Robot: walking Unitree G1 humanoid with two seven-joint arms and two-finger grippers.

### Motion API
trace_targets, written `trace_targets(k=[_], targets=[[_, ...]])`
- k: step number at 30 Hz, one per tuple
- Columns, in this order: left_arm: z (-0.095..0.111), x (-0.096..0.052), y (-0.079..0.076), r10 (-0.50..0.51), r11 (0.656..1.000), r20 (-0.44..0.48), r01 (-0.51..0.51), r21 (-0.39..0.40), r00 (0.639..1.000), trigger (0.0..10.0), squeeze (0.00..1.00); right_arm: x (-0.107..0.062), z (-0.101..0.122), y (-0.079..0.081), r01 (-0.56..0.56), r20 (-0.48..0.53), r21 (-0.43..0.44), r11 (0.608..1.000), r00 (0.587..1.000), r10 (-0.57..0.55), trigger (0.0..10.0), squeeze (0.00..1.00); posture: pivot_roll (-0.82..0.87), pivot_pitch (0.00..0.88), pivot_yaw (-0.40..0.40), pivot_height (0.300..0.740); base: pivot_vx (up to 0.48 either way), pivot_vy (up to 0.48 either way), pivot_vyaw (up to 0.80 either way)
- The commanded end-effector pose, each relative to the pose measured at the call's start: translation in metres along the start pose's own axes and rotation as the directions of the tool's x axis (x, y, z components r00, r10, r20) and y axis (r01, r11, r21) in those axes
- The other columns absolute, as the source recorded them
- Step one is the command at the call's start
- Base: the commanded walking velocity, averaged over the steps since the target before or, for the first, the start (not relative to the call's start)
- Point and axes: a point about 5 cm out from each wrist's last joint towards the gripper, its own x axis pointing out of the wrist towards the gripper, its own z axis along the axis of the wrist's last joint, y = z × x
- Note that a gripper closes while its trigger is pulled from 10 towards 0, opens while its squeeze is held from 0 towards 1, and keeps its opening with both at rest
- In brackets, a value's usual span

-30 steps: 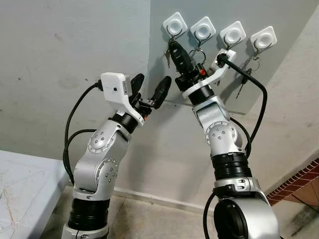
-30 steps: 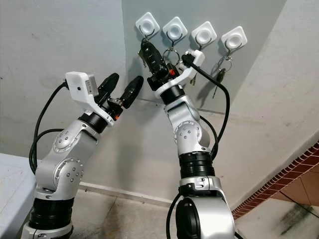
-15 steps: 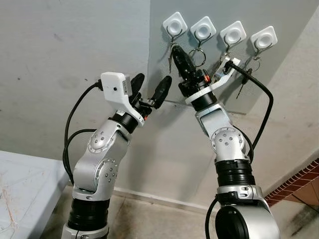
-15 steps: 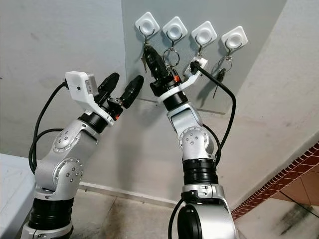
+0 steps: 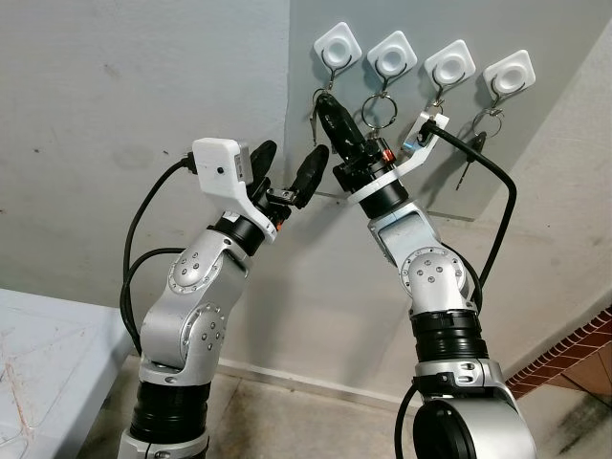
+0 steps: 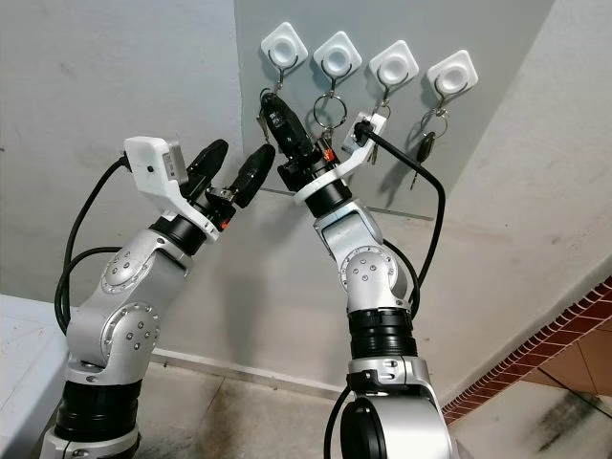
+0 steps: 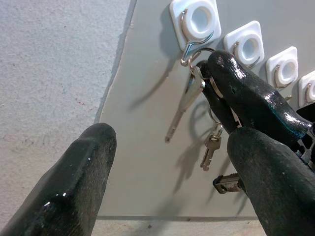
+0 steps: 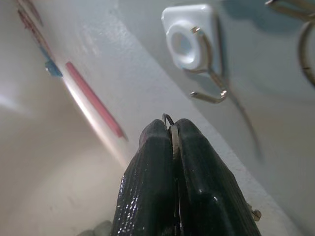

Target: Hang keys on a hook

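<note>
Lowering from hook, right end effector pinches keys.

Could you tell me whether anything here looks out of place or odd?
Nothing stands out. Four white hooks sit in a row on the grey panel. The right gripper, fingers shut on a key ring, is just below the leftmost hook. The left gripper waits open beside it.

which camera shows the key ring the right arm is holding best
The left wrist view: the key ring peeks out between the shut jaws just below the hook. The left wrist view shows its key hanging; the head views show it small.
</note>
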Motion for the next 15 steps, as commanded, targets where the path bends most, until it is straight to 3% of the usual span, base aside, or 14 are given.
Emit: trace_targets(k=[1,15], targets=[[0.0050,0.0016,-0.0039,-0.016,1.000,0.012,0.016,0.005,1.000,10.0,0.00,0.0142,-0.0041,0.0073,-0.010,0.050,0.052,0.999,0.999,0.008,10.0,0.00,0.04,0.000,-0.060,0.740,0.000,0.000,0.00],[0.0040,0.0026,-0.0055,-0.020,1.000,0.009,0.020,-0.004,1.000,10.0,0.00,0.0207,-0.0007,0.0073,-0.001,0.056,0.025,1.000,0.998,-0.001,10.0,0.00,0.04,0.000,-0.058,0.740,0.000,0.000,0.00]])
